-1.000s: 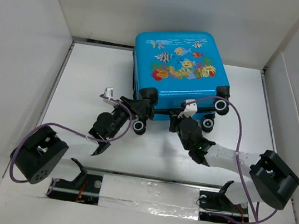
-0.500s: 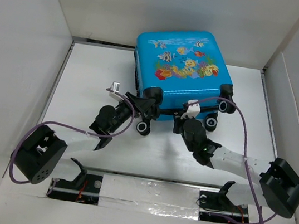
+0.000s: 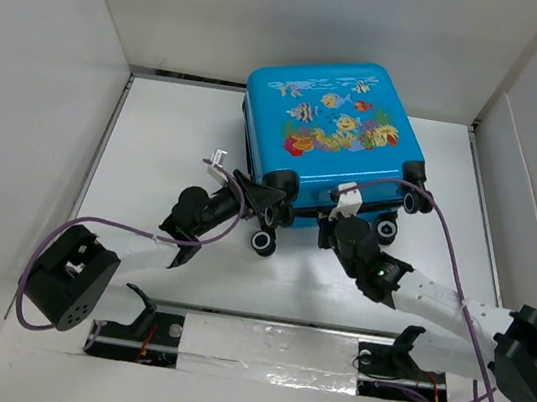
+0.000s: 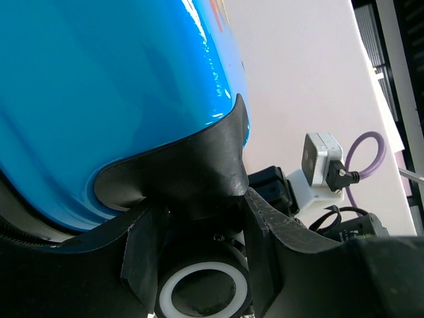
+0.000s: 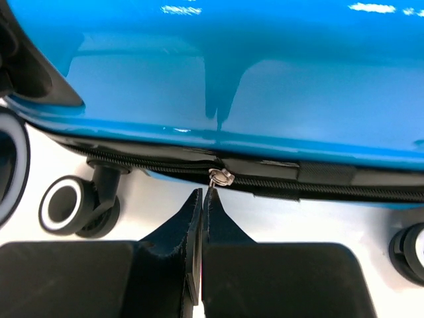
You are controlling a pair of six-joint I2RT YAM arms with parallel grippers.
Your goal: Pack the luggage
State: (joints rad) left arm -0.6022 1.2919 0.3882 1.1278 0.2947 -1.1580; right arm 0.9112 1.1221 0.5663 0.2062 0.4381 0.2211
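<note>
Blue hard shell with its fish print facing up, the luggage (image 3: 335,130) lies flat and shut on the white table (image 3: 156,144), wheels towards the arms. Over the last second it has slid a little to the right and turned, its near edge carried that way with both arms. The right arm now reaches out longer and lower across the table. The right gripper (image 5: 202,199) is closed, its tips meeting on what looks like the thin zip pull (image 5: 211,188) hanging from the slider on the near seam. The left gripper (image 3: 267,198) sits at the near-left corner, its fingers (image 4: 142,248) apart on either side of the corner wheel (image 4: 202,291) and drawn in a touch from before; whether they actually pinch the wheel mount I cannot tell. The slider seems to sit at much the same place between the wheels as before, so the pull has likely moved the case rather than run the zip; the left arm probably needs a firmer brace.
</note>
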